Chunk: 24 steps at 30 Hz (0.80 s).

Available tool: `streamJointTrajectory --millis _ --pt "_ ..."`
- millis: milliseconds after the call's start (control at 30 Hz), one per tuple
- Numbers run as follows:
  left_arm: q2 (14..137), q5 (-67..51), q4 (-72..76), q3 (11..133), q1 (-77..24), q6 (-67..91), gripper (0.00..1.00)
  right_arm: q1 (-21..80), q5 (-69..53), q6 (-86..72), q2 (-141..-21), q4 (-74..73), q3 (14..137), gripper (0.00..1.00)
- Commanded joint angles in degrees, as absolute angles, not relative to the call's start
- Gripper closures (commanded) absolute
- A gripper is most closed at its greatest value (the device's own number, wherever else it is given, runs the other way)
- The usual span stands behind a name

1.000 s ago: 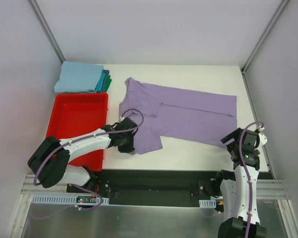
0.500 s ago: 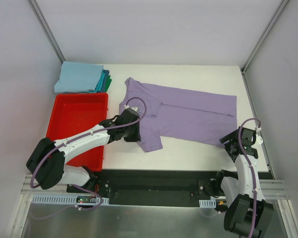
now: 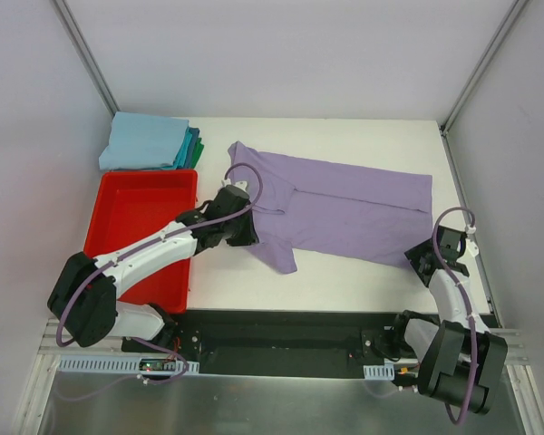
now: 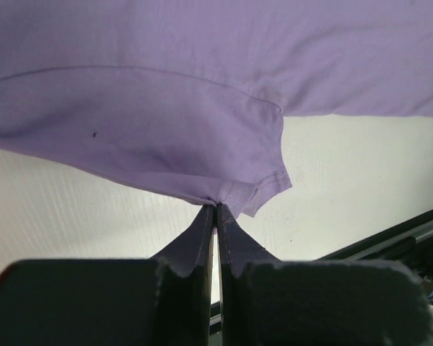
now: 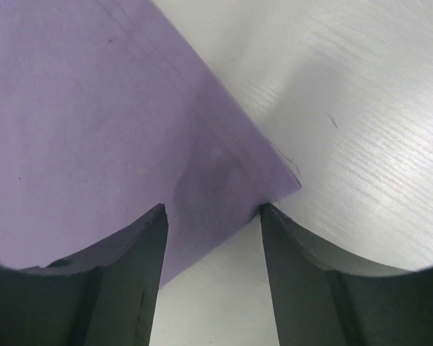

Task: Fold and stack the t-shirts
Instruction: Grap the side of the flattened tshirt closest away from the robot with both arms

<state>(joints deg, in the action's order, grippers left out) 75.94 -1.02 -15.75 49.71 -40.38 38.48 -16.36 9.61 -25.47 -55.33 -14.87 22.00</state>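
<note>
While stretched across the white table (image 3: pixel 344 276), lies mostly flat as one lavender t-shirt (image 3: pixel 344 204), sleeves toward the left. Pinches its near left edge with the left gripper (image 4: pixel 216 209), fingers pressed tight together on a bunched hem. Straddles the shirt's near right corner with the right gripper (image 5: pixel 211 210), fingers spread apart, clamping nothing. Rests beyond the red bin (image 3: pixel 140 217), far left: stack of folded t-shirts (image 3: pixel 150 142), light blue uppermost.

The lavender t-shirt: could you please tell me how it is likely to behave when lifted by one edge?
Probably floppy: the lavender t-shirt sags and creases from the hem pinched by the left gripper. Likely light, as that small pinch lifts it. The rest may drag on the table.
</note>
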Motion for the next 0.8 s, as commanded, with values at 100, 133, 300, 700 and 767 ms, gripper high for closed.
streamJointTrajectory --millis 100,133,300,700,767 --pt "74.0 -0.35 -14.15 52.29 -39.11 37.35 1.0 -16.88 9.49 -26.02 -58.1 -13.71 22.15 0.63" --pt "74.0 -0.26 -13.89 52.29 -39.11 37.18 1.0 -16.96 9.49 -25.75 -58.1 -13.71 22.32 0.68" --pt "74.09 -0.35 -13.45 53.79 -38.41 36.13 1.0 -16.96 9.75 -23.91 -57.83 -13.01 22.94 0.83" --pt "74.53 1.58 -12.31 56.07 -36.74 33.93 1.0 -16.96 6.95 -18.82 -57.13 -11.95 25.05 1.0" --pt "74.44 1.58 -11.87 56.34 -36.39 33.93 1.0 -16.96 6.77 -18.37 -56.52 -12.13 25.4 1.0"
